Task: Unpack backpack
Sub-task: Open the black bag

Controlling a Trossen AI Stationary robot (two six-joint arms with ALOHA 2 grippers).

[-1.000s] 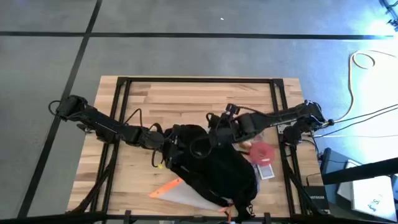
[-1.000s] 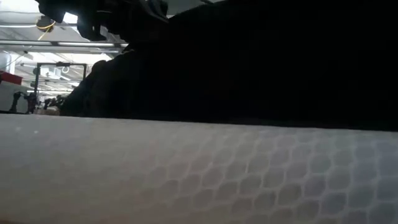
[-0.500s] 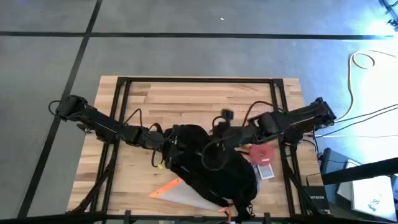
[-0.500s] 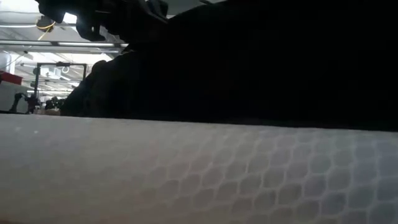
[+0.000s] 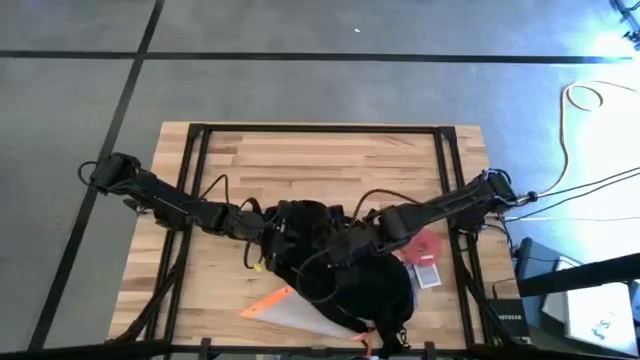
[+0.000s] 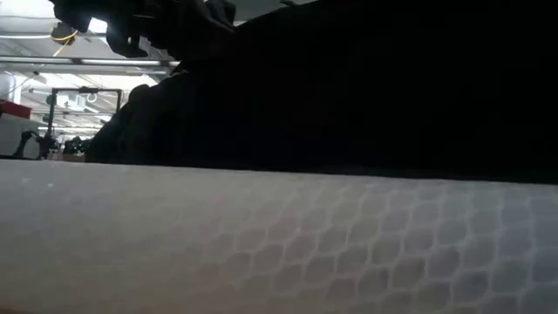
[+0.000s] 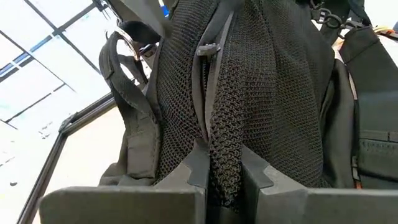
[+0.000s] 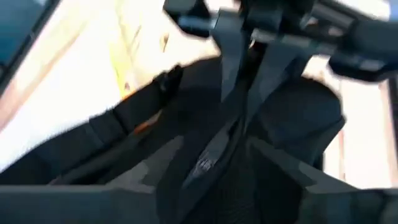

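A robotics lab or workshop — a large industrial hall. The wooden table (image 5: 320, 150) sits in a black metal frame (image 5: 320, 128) on a grey concrete floor (image 5: 300, 90) marked with dark lines. Cables (image 5: 580, 110) trail across the floor beside equipment (image 5: 570, 300) at the table's right. The low view looks past the table to ceiling beams and strip lights (image 6: 52, 44) and a metal rack (image 6: 83, 109) — nothing domestic.

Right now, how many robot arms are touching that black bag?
2. The left gripper is shut on the backpack's mesh fabric at its left side; the right gripper reaches onto the bag's top from the right.
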